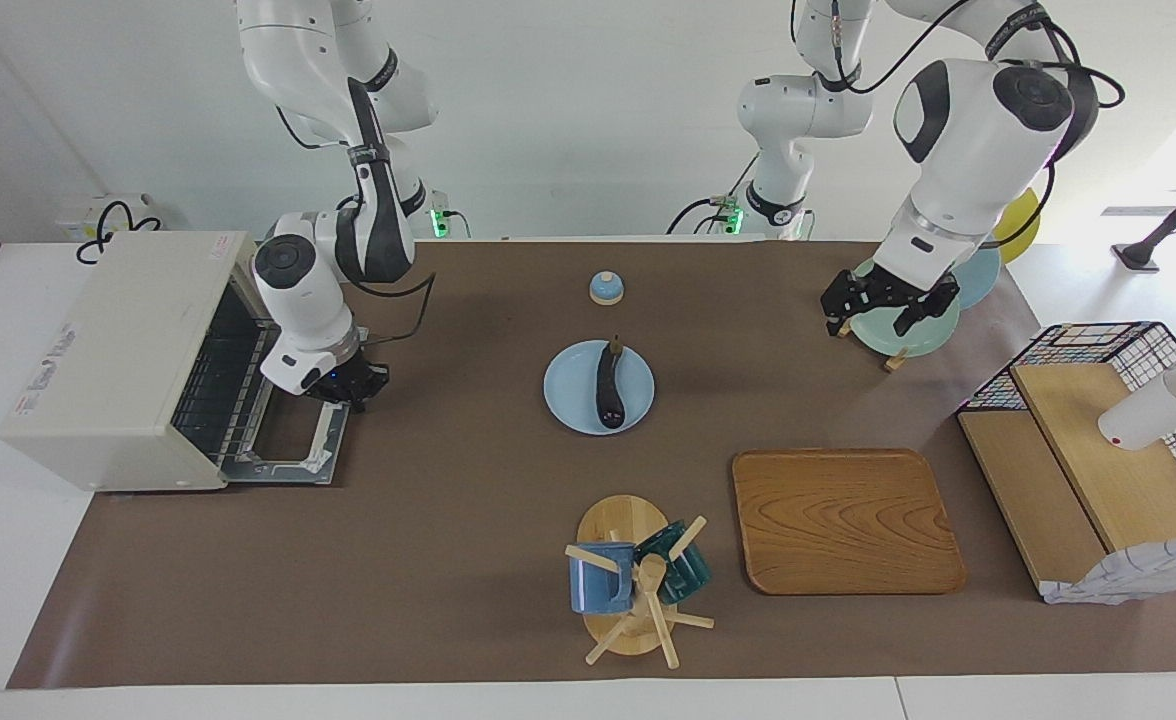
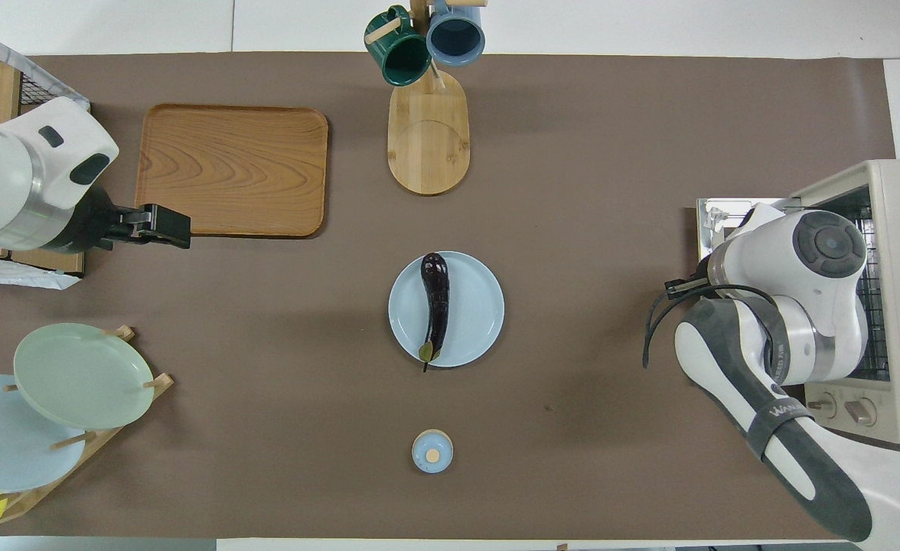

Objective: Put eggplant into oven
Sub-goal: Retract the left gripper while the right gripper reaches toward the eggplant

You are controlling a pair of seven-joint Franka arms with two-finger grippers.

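The eggplant [image 1: 609, 386] lies on the blue plate [image 1: 570, 394]; the oven [image 1: 128, 362] gapes, right gripper [image 1: 351, 386] pinched together at its door, left gripper [image 1: 878, 308] spread empty

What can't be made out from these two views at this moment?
- Right gripper: in the overhead view the right arm's own wrist hides part of it.
- Oven: the overhead view's edge cuts it off; in both views the right arm covers part of its opening.
- Oven door's handle: hidden under the right gripper in the facing view.
- Yellow plate: the left arm covers most of it in the facing view.
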